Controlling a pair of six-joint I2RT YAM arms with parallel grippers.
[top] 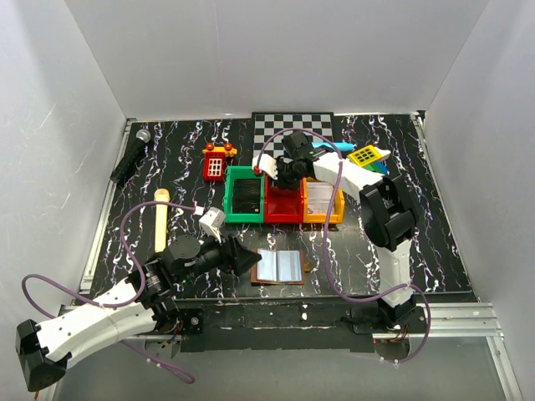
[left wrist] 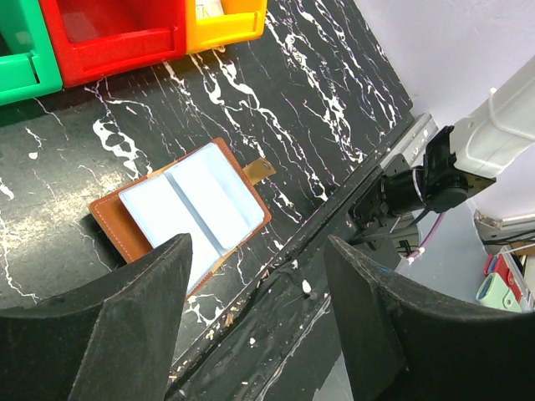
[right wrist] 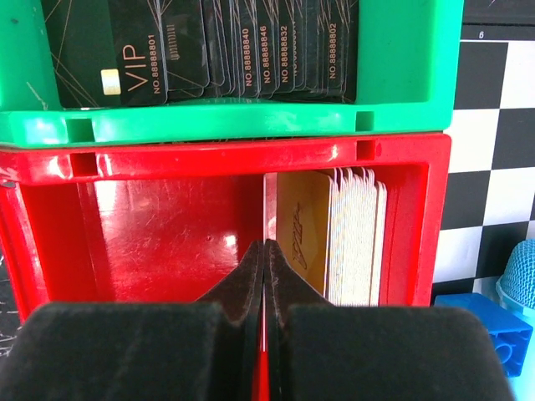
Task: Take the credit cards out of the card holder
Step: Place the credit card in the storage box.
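The brown card holder [top: 280,267] [left wrist: 188,205] lies open like a book on the table, pale blue-grey panels up, its strap out to one side. My left gripper [top: 242,257] [left wrist: 259,242] hovers open just left of it with nothing between its fingers. My right gripper [top: 269,171] [right wrist: 264,244] is over the red bin [top: 284,205] [right wrist: 167,242], shut on a thin credit card [right wrist: 264,209] seen edge-on. A stack of gold-faced cards [right wrist: 334,225] stands in that bin. Black VIP cards [right wrist: 209,50] fill the green bin [top: 244,196] [right wrist: 234,125].
An orange bin [top: 322,200] [left wrist: 226,21] stands right of the red one. Behind are a checkerboard [top: 292,129], a red toy phone [top: 216,163], a yellow keypad toy [top: 365,155] and a blue brick [right wrist: 493,322]. A microphone [top: 131,155] and a wooden stick [top: 160,219] lie at the left.
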